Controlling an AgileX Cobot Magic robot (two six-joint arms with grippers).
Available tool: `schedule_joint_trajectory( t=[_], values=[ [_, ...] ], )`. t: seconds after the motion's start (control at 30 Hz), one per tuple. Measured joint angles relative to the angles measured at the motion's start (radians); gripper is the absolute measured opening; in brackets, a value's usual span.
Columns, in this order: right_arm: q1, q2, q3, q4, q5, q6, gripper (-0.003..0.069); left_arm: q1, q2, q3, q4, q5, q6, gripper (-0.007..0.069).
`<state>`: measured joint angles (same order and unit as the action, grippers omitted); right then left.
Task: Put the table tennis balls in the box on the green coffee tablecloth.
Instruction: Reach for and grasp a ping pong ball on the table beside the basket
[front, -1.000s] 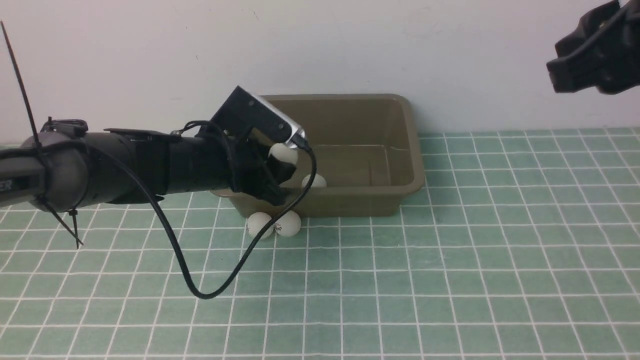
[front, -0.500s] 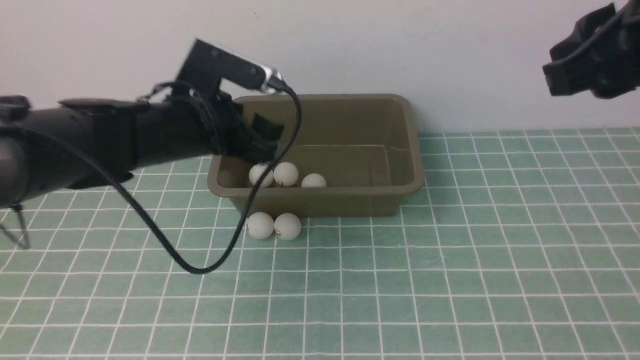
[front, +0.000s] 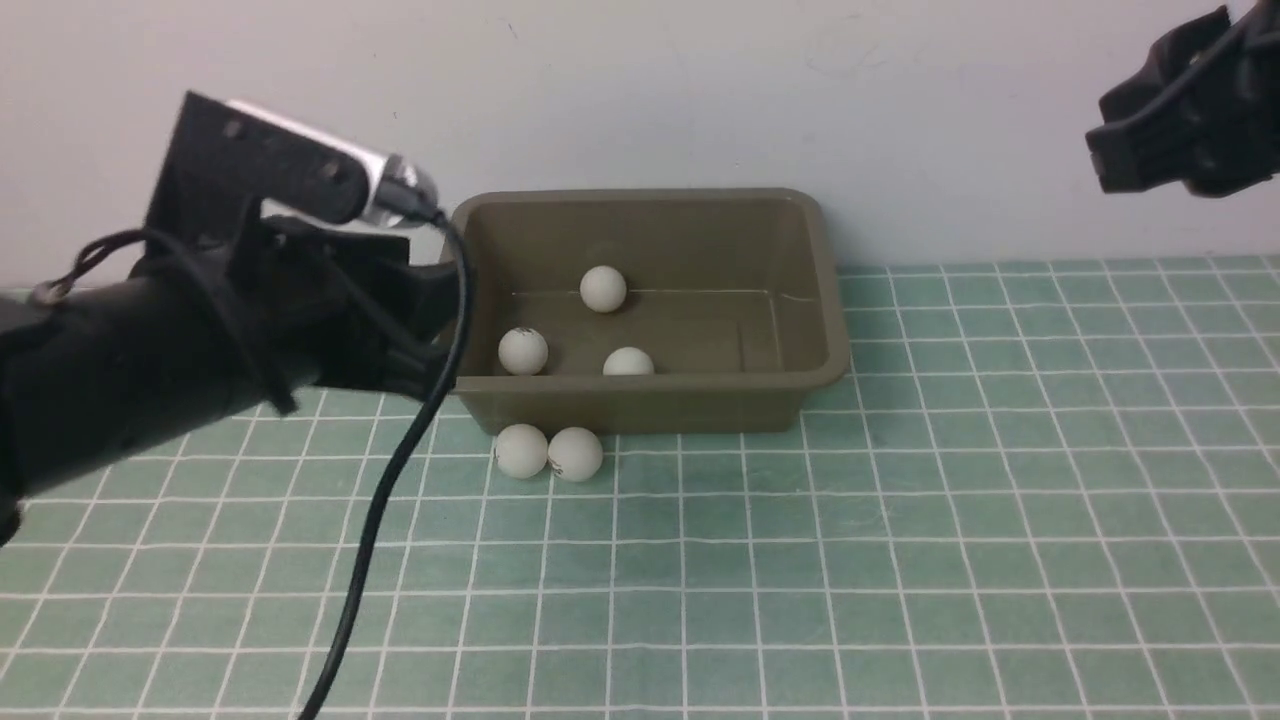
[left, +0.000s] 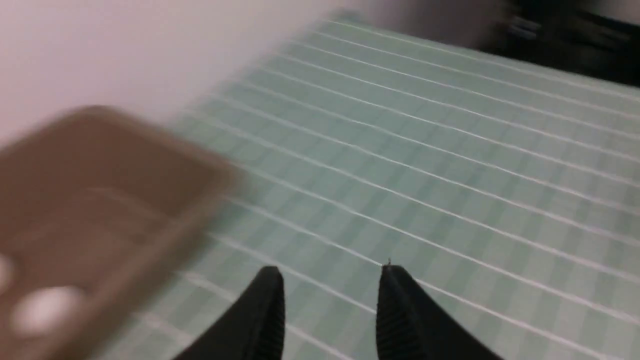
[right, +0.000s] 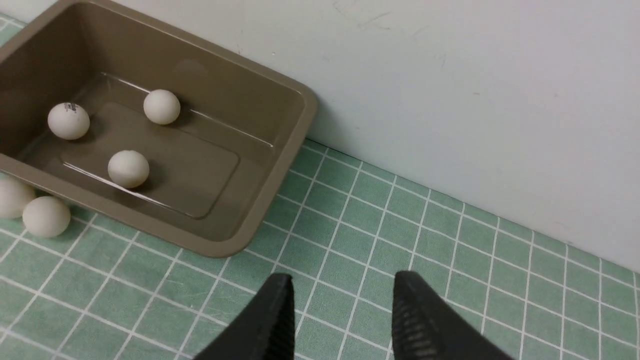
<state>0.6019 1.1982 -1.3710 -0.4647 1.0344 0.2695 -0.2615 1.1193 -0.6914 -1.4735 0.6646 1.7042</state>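
The left arm (front: 200, 340) reaches in from the left of the box (front: 640, 405), raised above the cloth (front: 900, 550), with its tip beside the box's left end. Its wrist view is blurred, but the left jaws stand apart there with nothing between them and only cloth beyond. A black cable (front: 390, 500) droops from that arm out of the bottom of the front view, left of the box's front corner. The box sits on the cloth against the wall (front: 640, 90), open side up, its long axis running left to right along the wall. Three balls lie inside, all apart from each other: one ball (front: 523, 350) near the left end with a dark print on top, one ball (front: 603, 288) toward the back wall, and one ball (front: 628, 362) near the front wall. Two more rest on the cloth just outside the front wall, toward its left end, touching each other: a plain ball (front: 521, 450) and, on its right, a ball (front: 575, 453) with a small dark print. The right arm (front: 1180, 110) hangs high, well to the right of the box. The right jaws are parted and empty over the cloth right of the box.
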Motion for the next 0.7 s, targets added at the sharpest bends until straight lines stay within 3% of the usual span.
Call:
schedule_joint_trajectory(
  t=[0.07, 0.13, 0.17, 0.3, 0.37, 0.5, 0.7],
  values=[
    [0.0, 0.0, 0.0, 0.0, -0.001, 0.0, 0.0261, 0.0, 0.013, 0.0, 0.116, 0.18, -0.051, 0.0226],
    [0.0, 0.0, 0.0, 0.0, -0.004, -0.002, 0.0261, 0.0, 0.031, 0.0, 0.242, 0.277, -0.185, 0.0207],
    [0.0, 0.0, 0.0, 0.0, -0.005, -0.002, 0.0261, 0.0, 0.044, 0.0, 0.329, 0.271, -0.313, 0.0201],
    [0.0, 0.0, 0.0, 0.0, -0.007, -0.002, 0.0261, 0.0, 0.084, 0.022, 0.56, 0.048, -0.684, 0.0195],
    [0.0, 0.0, 0.0, 0.0, -0.007, -0.004, 0.0261, 0.0, 0.105, 0.046, 0.607, -0.096, -0.774, 0.0196],
    [0.0, 0.0, 0.0, -0.001, -0.007, -0.007, 0.0261, 0.0, 0.135, 0.087, 0.612, -0.245, -0.811, 0.0216],
    [0.0, 0.0, 0.0, -0.002, -0.007, -0.016, 0.0261, 0.0, 0.179, 0.163, 0.559, -0.347, -0.774, 0.0283]
  ],
)
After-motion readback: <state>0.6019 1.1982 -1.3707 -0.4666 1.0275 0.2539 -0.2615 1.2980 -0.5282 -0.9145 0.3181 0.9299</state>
